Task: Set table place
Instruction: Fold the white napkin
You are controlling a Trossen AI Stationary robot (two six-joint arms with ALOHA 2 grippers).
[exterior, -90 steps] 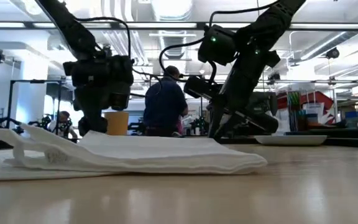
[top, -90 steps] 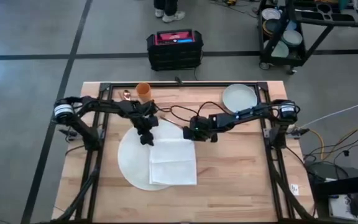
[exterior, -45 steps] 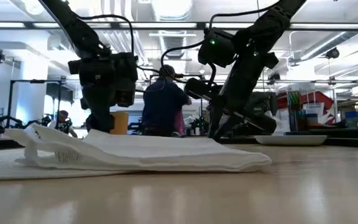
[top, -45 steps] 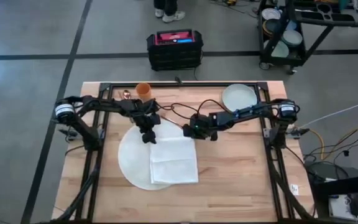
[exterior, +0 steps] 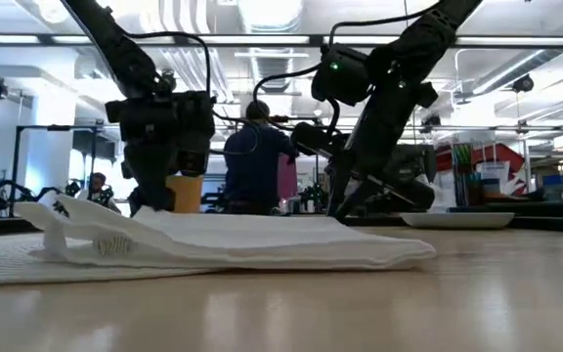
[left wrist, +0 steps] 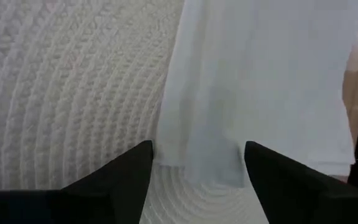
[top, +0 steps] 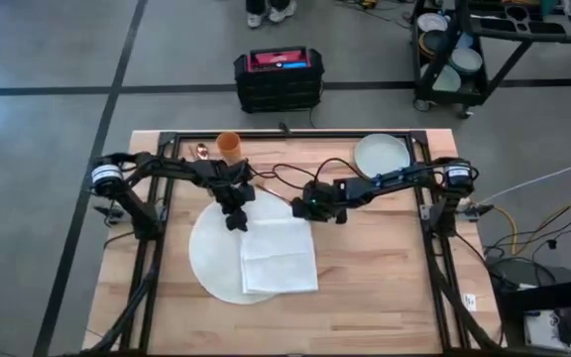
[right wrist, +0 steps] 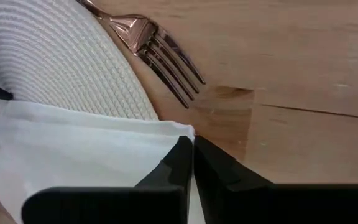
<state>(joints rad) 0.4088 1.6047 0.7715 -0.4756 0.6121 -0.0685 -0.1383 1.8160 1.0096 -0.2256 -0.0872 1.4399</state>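
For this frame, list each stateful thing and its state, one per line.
Left gripper: open, straddling the napkin's corner.
Right gripper: shut on napkin's other corner.
Napkin: folded, partly overhanging the mat.
Mat: flat on table.
Plate: empty, off the mat.
Orange cup: upright.
Fork: lying beside mat.

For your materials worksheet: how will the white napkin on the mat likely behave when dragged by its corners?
The napkin is probably floppy: in the low view its edge near the left tool lifts and curls. It looks light and thin, folded in layers. It may catch on the woven mat, since the right tool pinches its corner.
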